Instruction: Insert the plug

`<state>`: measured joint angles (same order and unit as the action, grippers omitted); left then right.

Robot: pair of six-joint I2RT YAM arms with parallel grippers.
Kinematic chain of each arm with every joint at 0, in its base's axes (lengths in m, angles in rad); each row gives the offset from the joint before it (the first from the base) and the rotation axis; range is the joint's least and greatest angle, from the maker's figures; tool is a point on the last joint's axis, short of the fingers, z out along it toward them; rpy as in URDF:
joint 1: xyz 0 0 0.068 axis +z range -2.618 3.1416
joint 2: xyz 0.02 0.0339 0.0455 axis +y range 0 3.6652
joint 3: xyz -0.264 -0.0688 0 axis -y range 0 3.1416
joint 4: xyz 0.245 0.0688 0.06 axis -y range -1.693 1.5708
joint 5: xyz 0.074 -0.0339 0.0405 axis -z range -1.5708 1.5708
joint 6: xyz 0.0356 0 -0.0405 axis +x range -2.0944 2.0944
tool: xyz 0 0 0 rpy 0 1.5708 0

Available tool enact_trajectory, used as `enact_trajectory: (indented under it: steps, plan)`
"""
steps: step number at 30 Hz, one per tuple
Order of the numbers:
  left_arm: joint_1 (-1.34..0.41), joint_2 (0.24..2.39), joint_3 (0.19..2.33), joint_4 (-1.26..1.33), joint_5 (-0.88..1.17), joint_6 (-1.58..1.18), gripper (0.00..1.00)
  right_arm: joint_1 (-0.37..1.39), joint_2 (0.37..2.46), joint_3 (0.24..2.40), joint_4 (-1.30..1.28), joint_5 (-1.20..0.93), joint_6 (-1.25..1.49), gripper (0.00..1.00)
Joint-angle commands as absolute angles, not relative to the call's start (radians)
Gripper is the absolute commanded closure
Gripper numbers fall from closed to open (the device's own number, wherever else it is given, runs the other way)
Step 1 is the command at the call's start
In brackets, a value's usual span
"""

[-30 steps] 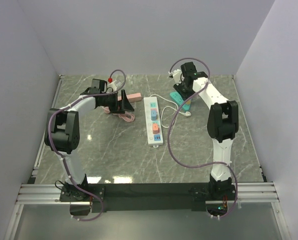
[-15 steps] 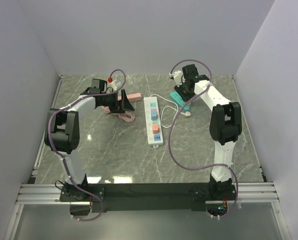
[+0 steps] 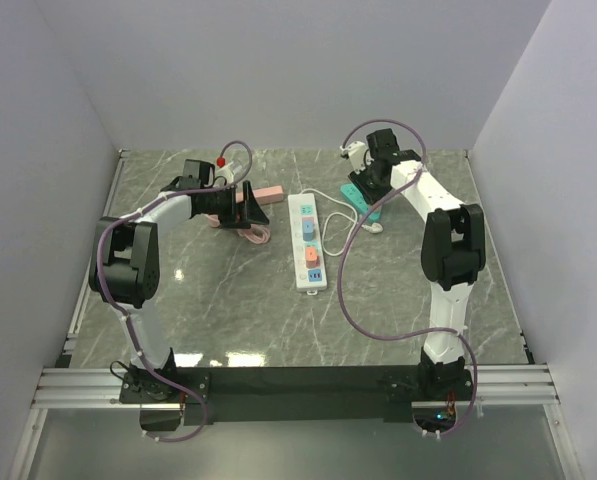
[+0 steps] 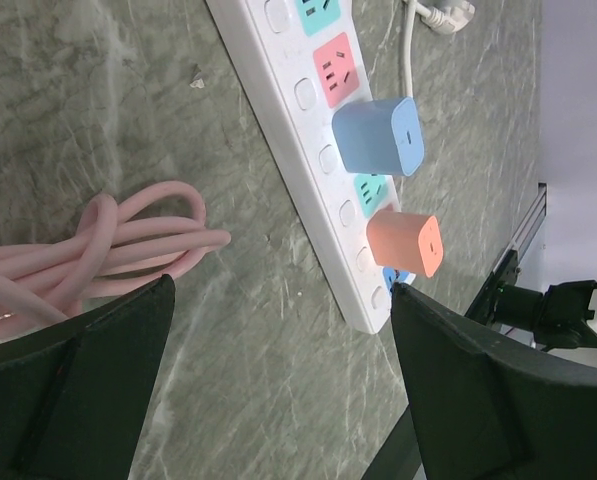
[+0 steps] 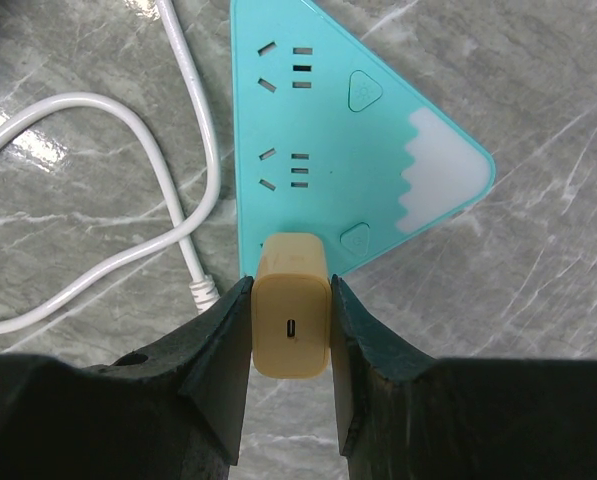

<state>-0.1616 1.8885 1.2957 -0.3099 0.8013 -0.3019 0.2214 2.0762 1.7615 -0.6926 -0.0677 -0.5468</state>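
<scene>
A tan plug (image 5: 291, 320) with a small port on its back face is clamped between my right gripper's (image 5: 290, 300) fingers. It hangs over the near corner of a teal triangular power strip (image 5: 318, 130), whose free sockets lie just beyond it. From above, the right gripper (image 3: 371, 185) hovers over that teal strip (image 3: 361, 200) at the back right. My left gripper (image 4: 283, 290) stands wide open with nothing between its fingers, low over the table beside a pink coiled cable (image 4: 108, 240).
A white power strip (image 3: 307, 240) lies mid-table, carrying a blue plug (image 4: 378, 135) and an orange plug (image 4: 406, 243). Its white cord (image 5: 200, 285) loops beside the teal strip. A pink block (image 3: 268, 193) sits by the left gripper (image 3: 248, 203). Walls enclose the table.
The right gripper has shifted slightly right over the teal strip, still holding the plug. The left arm has not moved.
</scene>
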Motion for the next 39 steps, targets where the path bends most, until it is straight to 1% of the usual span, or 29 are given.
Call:
enact_trajectory:
  steps: [1,11,25,33,39]
  plan:
    - [-0.166,1.835,1.285,-0.275,0.833,-0.304,0.05,0.207,2.095,1.784,-0.715,-0.075,-0.546,1.00]
    - [-0.166,1.835,1.285,-0.272,0.839,-0.313,0.05,0.204,2.099,1.776,-0.686,-0.071,-0.534,1.00]
    - [-0.167,1.835,1.273,-0.258,0.847,-0.327,0.05,0.184,2.151,1.836,-0.709,-0.078,-0.505,1.00]
    - [-0.167,1.838,1.285,-0.272,0.845,-0.319,0.06,0.186,2.076,1.677,-0.660,-0.045,-0.499,1.00]
    - [-0.167,1.839,1.290,-0.278,0.847,-0.318,0.06,0.175,2.069,1.634,-0.667,-0.041,-0.494,1.00]
